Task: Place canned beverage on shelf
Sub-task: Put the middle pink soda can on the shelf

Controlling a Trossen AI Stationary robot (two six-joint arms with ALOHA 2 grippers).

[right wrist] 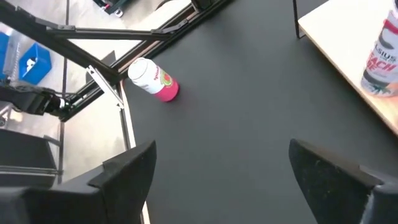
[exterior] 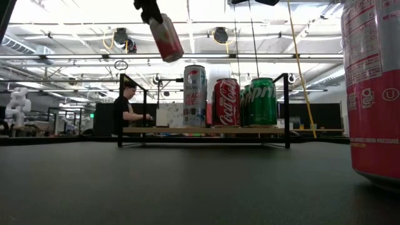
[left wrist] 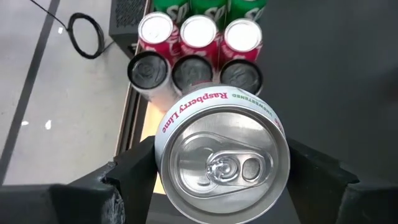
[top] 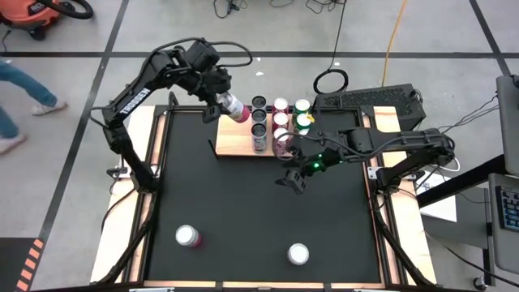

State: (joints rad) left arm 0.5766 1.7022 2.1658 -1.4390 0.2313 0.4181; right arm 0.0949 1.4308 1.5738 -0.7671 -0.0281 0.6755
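Observation:
My left gripper (top: pixel 224 104) is shut on a pink-and-white can (top: pixel 236 109) lettered "Raspberry Lime" and carries it in the air over the far left end of the shelf (top: pixel 233 144). The shelf is a light wooden board, and several cans (top: pixel 280 120) stand upright on its right part. In the low view the held can (exterior: pixel 166 39) hangs tilted, high above the shelf (exterior: pixel 206 130). My right gripper (top: pixel 292 180) hovers open over the black mat, just near of the shelf, with nothing between its fingers (right wrist: pixel 134 168). My left gripper pinches the can's side wall just below its top rim (left wrist: pixel 163 163) between its two fingers (left wrist: pixel 134 180), one on either side. The fingers come slanting down from above. The can hangs tilted below them, its top (left wrist: pixel 221 165) toward the wrist, clear of the shelf.
Two more cans stand on the black mat near its front edge, one at the left (top: pixel 187 236) and one at the right (top: pixel 298 254); the low view shows one looming close (exterior: pixel 375 94). The shelf's left part (left wrist: pixel 149 118) is bare wood. A person (exterior: pixel 128 103) sits beyond the table.

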